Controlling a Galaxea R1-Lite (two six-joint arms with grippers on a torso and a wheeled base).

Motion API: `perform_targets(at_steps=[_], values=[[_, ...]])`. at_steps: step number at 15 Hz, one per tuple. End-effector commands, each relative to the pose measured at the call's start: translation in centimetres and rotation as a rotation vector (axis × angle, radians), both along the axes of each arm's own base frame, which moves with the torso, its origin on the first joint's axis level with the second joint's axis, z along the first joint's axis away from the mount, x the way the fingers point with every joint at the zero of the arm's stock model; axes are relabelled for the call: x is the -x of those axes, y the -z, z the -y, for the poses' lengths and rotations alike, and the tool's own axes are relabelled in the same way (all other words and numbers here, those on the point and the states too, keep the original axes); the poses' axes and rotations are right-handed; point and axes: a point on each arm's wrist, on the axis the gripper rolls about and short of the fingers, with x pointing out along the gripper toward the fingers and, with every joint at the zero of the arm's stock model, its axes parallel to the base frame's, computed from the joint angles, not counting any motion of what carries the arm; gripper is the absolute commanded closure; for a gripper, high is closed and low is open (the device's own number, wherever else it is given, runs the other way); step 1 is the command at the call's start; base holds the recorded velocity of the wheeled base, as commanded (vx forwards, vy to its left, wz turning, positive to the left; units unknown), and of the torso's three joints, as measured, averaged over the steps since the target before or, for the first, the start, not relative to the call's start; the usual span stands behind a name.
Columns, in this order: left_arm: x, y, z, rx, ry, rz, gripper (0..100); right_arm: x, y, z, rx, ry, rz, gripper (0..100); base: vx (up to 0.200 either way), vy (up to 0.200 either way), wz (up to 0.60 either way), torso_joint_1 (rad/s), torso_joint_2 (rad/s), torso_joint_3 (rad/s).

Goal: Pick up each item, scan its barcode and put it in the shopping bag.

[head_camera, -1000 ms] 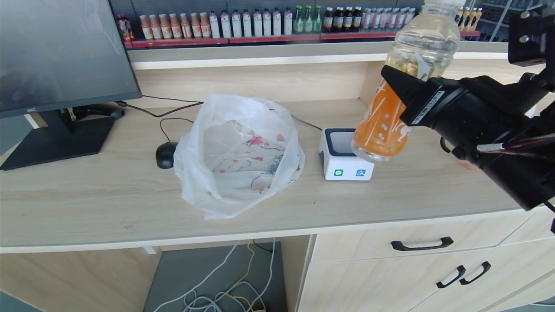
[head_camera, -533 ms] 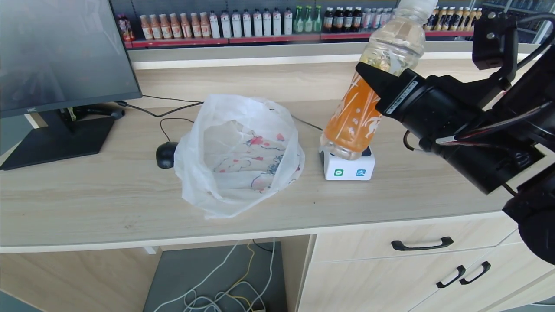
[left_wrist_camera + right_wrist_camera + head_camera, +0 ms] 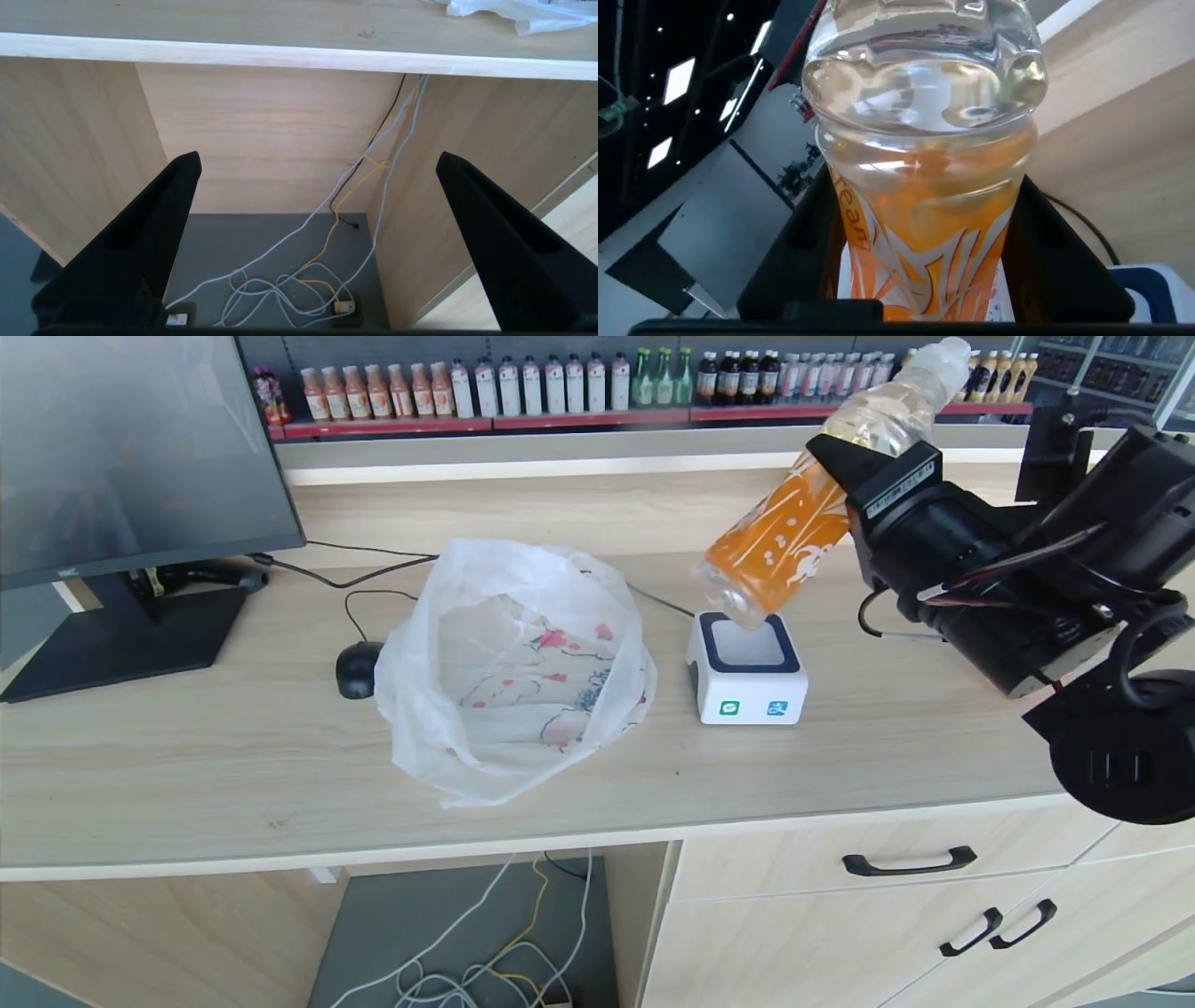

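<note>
The right gripper is closed on the bottle. Its black fingers press on both sides of the orange label, just under the clear upper part. In the head view the bottle is tilted, with the cap toward the shelves behind and the base lower. The base lines up with the far edge of the white scanner in that view; whether it touches, I cannot tell. The right arm comes in from the robot's right, raised over the counter. The shopping bag stands open on the counter, just beside the scanner. In the left wrist view the left gripper has its fingers spread wide and holds nothing. It is raised in front of the counter, facing the space under it where cables lie.
</note>
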Motion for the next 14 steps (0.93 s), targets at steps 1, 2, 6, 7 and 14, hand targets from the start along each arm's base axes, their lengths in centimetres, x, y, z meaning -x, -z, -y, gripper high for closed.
perform_targets(at_steps=[1,2,6,7,14], values=[[0.0,0.0,0.0,0.0,0.0,0.0,0,-1.3,0.5,1.4,-0.074,0.007,-0.037,100,0.0,0.0,0.0,0.0,0.0,0.0],[0.0,0.0,0.0,0.0,0.0,0.0,0,-1.4,0.4,1.5,-0.132,-0.018,-0.054,100,0.0,0.0,0.0,0.0,0.0,0.0],[0.0,0.0,0.0,0.0,0.0,0.0,0,-2.7,2.3,0.9,-0.147,-0.02,-0.117,100,0.0,0.0,0.0,0.0,0.0,0.0],[0.0,0.0,0.0,0.0,0.0,0.0,0,-2.9,2.3,0.8,-0.146,-0.016,-0.102,100,0.0,0.0,0.0,0.0,0.0,0.0],[0.0,0.0,0.0,0.0,-0.002,0.0,0,-3.1,3.9,-1.0,-0.156,0.036,-0.074,100,0.0,0.0,0.0,0.0,0.0,0.0]])
